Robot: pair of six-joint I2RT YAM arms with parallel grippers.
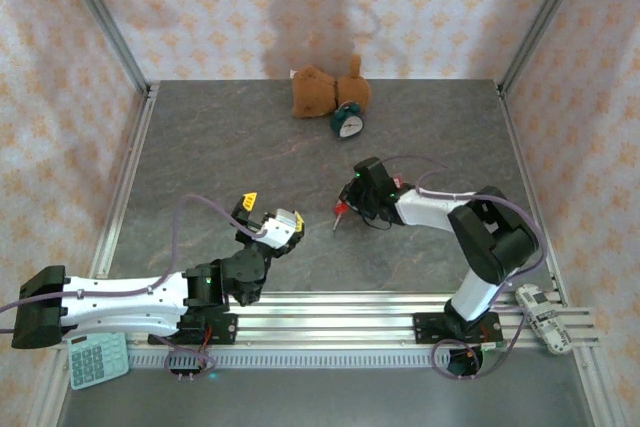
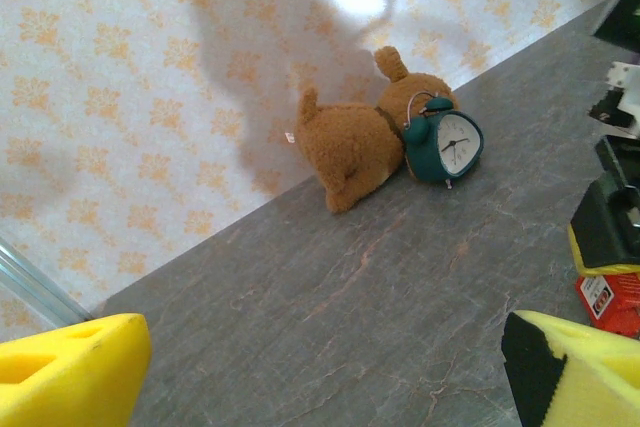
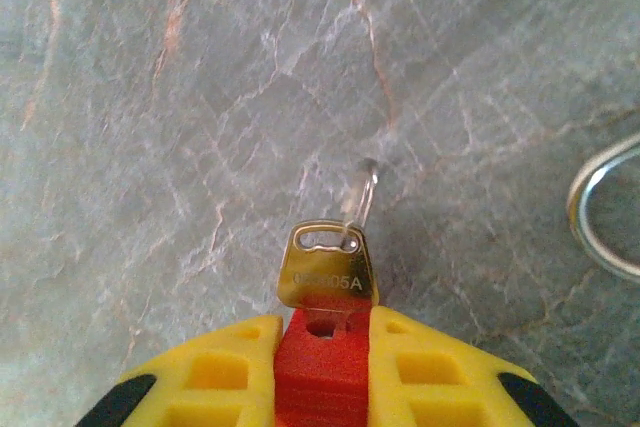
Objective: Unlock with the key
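**Right gripper clamped on the padlock, left gripper spread wide**

Top view: a round teal alarm clock point(image 1: 347, 123) stands on the grey stone-patterned table point(image 1: 220, 147) near the far wall, touching a brown plush toy point(image 1: 325, 92) just behind it. Nearer the arms than the clock, the right gripper point(image 1: 343, 209) sits low over the table with a red plastic padlock point(image 1: 341, 210) at its tip. The left gripper point(image 1: 272, 215) is nearer again and left of the clock, well apart from it, fingers wide with nothing between them.

Left wrist: the left gripper's 2 yellow fingers point(image 2: 70, 372) sit in the bottom corners, far apart. The clock point(image 2: 445, 147) lies ahead, with the plush toy point(image 2: 350, 152) against its left side. Right of the clock and nearer, the padlock's labelled side point(image 2: 610, 302) shows under a black-and-yellow finger.

Right wrist: 2 yellow fingers point(image 3: 230, 367) press both sides of the padlock point(image 3: 322, 372). A flat brass-coloured key point(image 3: 328, 272) with a stamped code juts from its far end, blade hidden. A thin wire ring point(image 3: 365, 192) hangs through the key's slot. A curved steel loop point(image 3: 600, 207) lies apart at the right edge.
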